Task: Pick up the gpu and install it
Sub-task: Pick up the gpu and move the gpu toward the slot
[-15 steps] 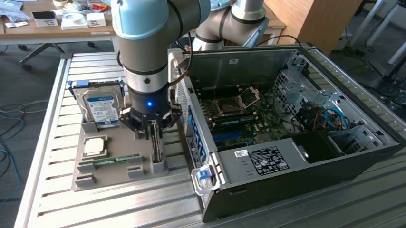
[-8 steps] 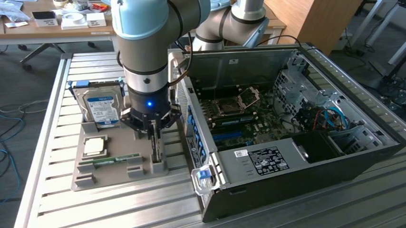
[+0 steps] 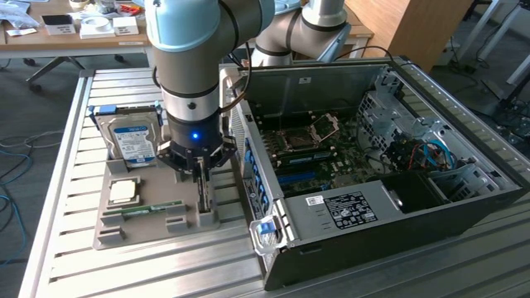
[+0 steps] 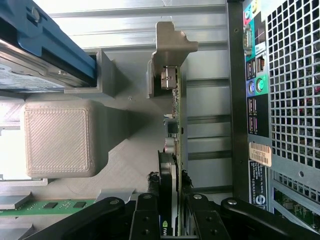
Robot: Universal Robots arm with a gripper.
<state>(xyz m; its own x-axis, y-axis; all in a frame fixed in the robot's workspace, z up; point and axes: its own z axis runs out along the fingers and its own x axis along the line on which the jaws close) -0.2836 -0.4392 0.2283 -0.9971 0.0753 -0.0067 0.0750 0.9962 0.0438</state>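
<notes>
- Grey printed holder (image 3: 157, 222) sits on the slatted metal surface (image 3: 74, 261), beside the open computer case (image 3: 398, 230).
- The gpu (image 4: 176, 125) stands on edge in a slot along the holder's edge nearest the case.
- The black hand (image 4: 169, 181) is lowered over the gpu and pinches its upper edge.
- A hard drive (image 3: 133, 143) stands upright at a holder corner away from the case.

A holder (image 3: 157, 186) sits on the tabletop (image 3: 62, 186), just beside the open computer case (image 3: 373, 248), on the exterior view's left of it. In the holder the hard drive (image 3: 133, 139) stands at the back, the memory stick (image 3: 153, 208) lies in front, and the gpu (image 4: 175, 115) stands on edge nearest the case, clamped between the fingers (image 4: 145, 210) of the end effector (image 4: 169, 179).
</notes>
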